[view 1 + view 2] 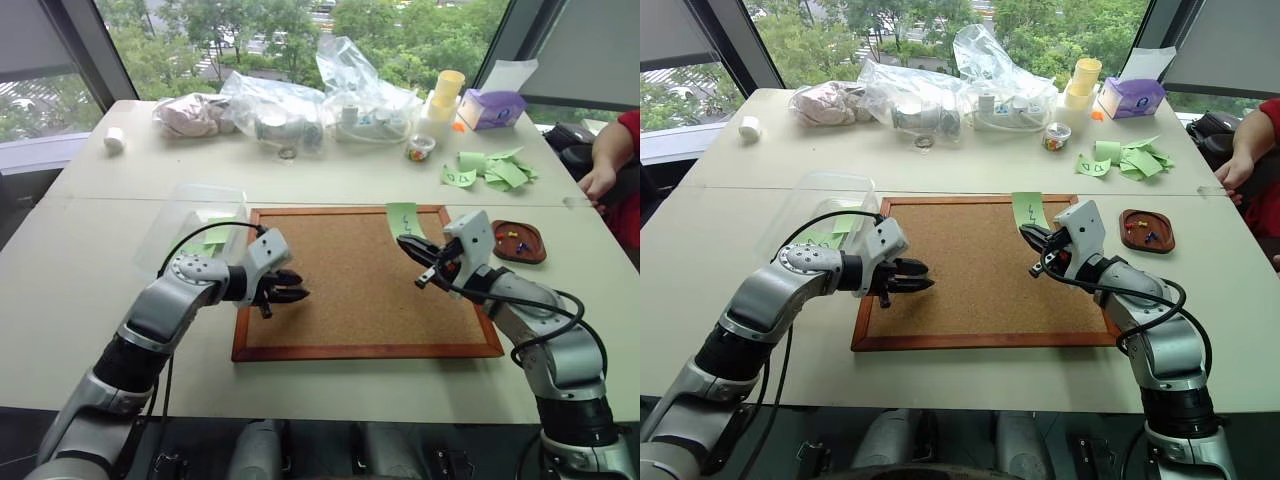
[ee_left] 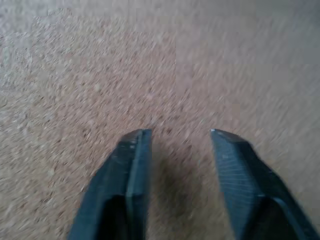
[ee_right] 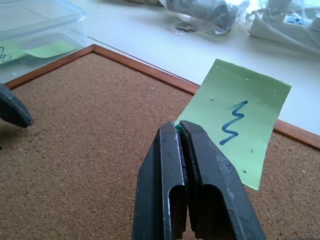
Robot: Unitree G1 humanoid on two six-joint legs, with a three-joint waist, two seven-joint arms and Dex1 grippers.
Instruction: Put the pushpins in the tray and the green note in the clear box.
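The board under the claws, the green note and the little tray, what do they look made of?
Board: cork by its speckled, grainy tan face, in a glossy reddish wood-look frame.
Green note: thin matte paper, inked squiggle, tiny pinholes.
Tray: probably dark reddish-brown wood.

A pale surface [image 1: 120, 200] is carrying a wood-framed cork board [image 1: 350, 290] near its front; a clear box [image 1: 190, 225] and a tray are lying just beside it; loose green slips [image 1: 495, 168] and clear plastic bags [image 1: 300, 105] are resting farther off.
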